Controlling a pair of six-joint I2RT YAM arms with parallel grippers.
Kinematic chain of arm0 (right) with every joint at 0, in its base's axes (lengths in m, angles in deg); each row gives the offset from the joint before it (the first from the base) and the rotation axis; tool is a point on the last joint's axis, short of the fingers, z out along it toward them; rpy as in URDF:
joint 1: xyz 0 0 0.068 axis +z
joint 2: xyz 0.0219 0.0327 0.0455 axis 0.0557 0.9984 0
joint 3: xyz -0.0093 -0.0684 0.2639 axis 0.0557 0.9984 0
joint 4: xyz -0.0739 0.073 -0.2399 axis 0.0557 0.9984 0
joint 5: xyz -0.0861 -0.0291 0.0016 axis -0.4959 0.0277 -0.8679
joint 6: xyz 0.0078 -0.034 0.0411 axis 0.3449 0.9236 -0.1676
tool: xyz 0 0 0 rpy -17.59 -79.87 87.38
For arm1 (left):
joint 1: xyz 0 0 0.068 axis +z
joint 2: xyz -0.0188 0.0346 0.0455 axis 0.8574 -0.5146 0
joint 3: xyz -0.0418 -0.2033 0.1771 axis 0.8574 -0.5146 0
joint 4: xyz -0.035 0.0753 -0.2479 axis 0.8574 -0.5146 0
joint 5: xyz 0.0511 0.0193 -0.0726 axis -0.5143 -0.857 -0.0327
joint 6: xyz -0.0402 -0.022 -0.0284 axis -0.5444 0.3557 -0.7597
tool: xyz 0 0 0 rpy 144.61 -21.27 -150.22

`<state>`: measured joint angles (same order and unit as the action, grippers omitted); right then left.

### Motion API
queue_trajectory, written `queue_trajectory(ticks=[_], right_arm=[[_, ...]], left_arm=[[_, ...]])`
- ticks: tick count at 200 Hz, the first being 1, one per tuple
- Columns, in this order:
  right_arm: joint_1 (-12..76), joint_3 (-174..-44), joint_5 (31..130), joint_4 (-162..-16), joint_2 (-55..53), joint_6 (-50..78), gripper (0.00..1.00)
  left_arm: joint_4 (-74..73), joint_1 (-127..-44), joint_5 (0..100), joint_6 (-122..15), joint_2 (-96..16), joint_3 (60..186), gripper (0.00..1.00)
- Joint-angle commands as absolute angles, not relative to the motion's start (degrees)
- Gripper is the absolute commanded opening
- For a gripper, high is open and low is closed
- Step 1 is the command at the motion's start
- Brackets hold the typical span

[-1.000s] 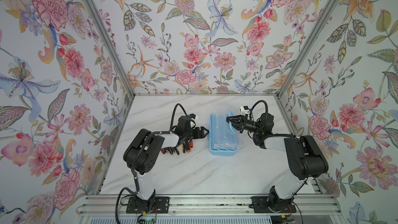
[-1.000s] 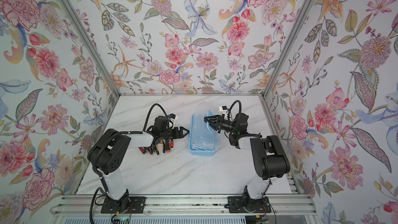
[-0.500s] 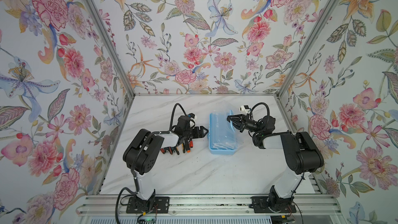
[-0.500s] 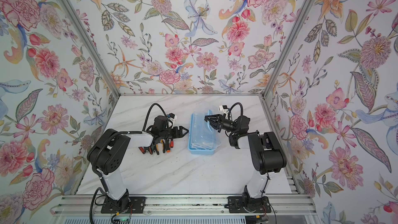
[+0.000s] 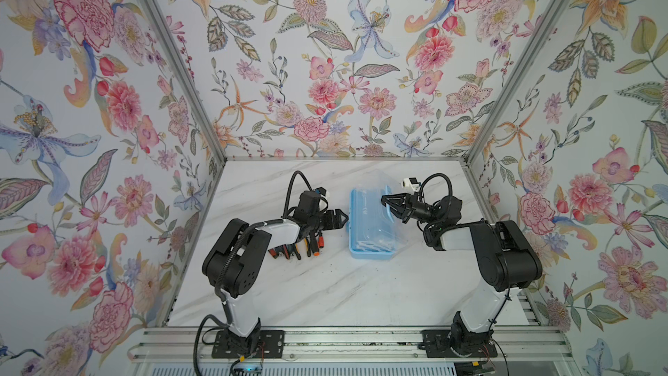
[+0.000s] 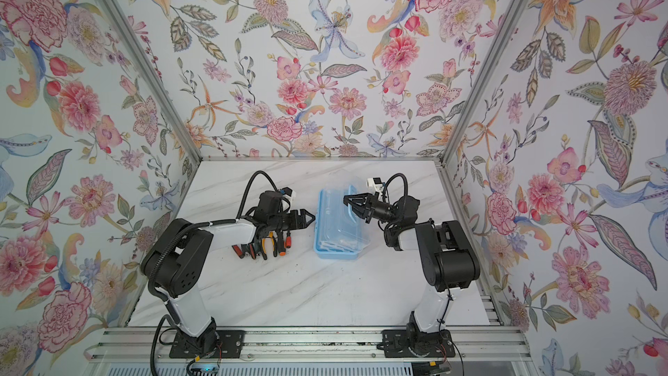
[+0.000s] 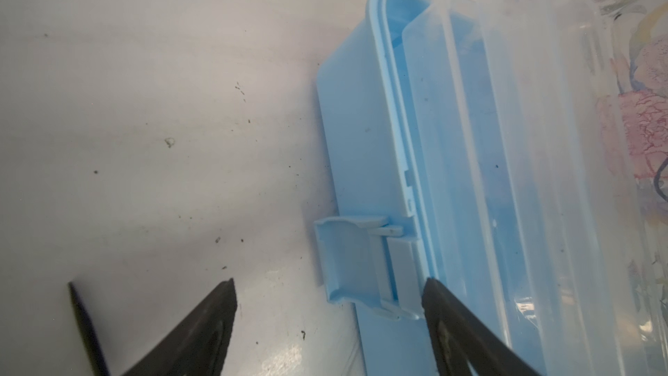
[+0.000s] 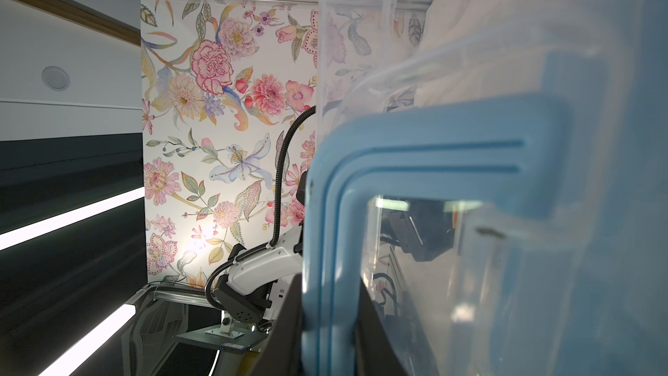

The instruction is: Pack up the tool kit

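Observation:
The tool kit is a blue box [image 5: 368, 253] [image 6: 336, 253] with a clear lid [image 5: 372, 189] tilted up. My right gripper [image 5: 387, 202] [image 6: 349, 204] [image 8: 330, 320] is shut on the lid's blue handle [image 8: 415, 139]. My left gripper [image 5: 343, 218] [image 6: 310, 219] [image 7: 329, 283] stands open at the box's left side. Its tips flank the unclipped blue latch [image 7: 347, 258] without gripping it. Pliers and screwdrivers [image 5: 296, 247] [image 6: 267, 245] with orange and red handles lie on the table under the left arm.
The marble table [image 5: 325, 291] is walled by floral panels on three sides. An aluminium rail [image 5: 343, 338] with both arm bases runs along the front edge. Small dark specks dot the table next to the box.
The right arm's elbow has shifted a little while its gripper stays shut on the lid handle. The left arm has shifted slightly back to the left and the tools have not moved.

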<state>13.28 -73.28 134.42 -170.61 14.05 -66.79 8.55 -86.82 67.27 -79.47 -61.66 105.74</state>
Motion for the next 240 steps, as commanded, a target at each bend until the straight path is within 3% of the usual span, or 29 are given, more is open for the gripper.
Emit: queue_trajectory(ticks=[1, 116, 145, 168, 199, 240], right_arm=[[13.74, -73.60, 135.63, -177.21, 14.58, -65.29, 0.00], [13.48, -74.60, 135.64, -172.34, 14.36, -62.51, 0.00], [13.56, -75.43, 135.60, -170.79, 13.87, -61.86, 0.00], [13.57, -75.73, 135.56, -166.82, 12.59, -59.50, 0.00], [13.69, -78.64, 135.13, -142.68, 9.09, -44.07, 0.00], [14.20, -89.59, 129.16, -97.05, 2.97, -15.37, 0.00]], left_arm=[[6.40, -87.66, 66.59, -77.96, -60.17, 107.58, 0.84], [5.90, -89.14, 66.98, -78.50, -69.40, 115.44, 0.80], [4.04, -89.58, 64.86, -78.20, -72.35, 117.95, 0.74], [2.65, -89.79, 62.80, -77.51, -73.14, 119.78, 0.59], [-1.39, -89.36, 61.45, -76.54, -75.64, 124.89, 0.42], [-4.98, -89.09, 60.37, -75.82, -77.95, 128.78, 0.37]])
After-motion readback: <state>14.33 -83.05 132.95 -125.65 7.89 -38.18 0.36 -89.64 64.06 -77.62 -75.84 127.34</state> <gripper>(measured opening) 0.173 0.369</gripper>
